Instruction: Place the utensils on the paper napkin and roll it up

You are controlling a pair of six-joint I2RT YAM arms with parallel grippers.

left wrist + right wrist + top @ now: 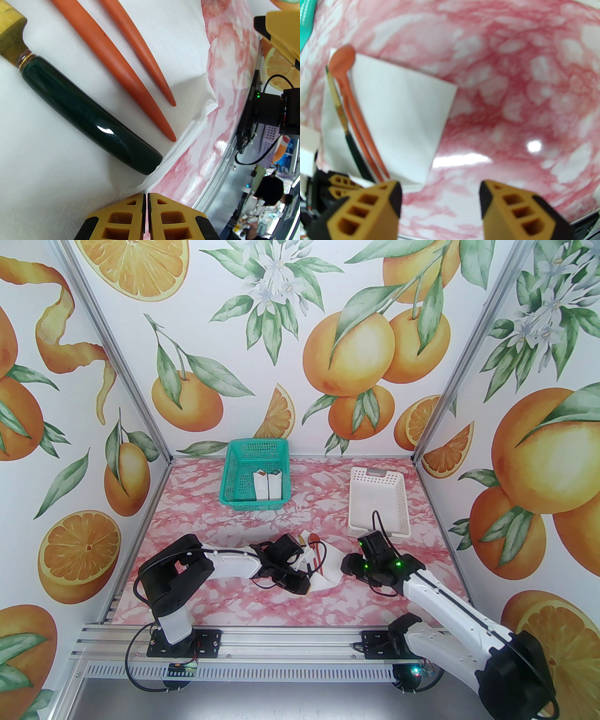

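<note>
The paper napkin [330,576] [46,178] [400,117] lies on the pink marbled table between the arms. On its left part lie the utensils: a knife [89,124] [339,112] with a dark green handle and an olive blade, and two orange handles [112,58] side by side. One of them ends in a round spoon bowl [343,61]. My left gripper [308,588] [146,211] is shut at the napkin's near edge, which runs in between the fingertips. Right of the napkin, my right gripper [345,563] [440,199] hangs open over bare table.
A green basket [234,474] at the back left holds two white wrapped bundles [269,486]. A white basket [377,474] stands at the back right, just beyond the right wrist. Printed walls close off three sides of the table.
</note>
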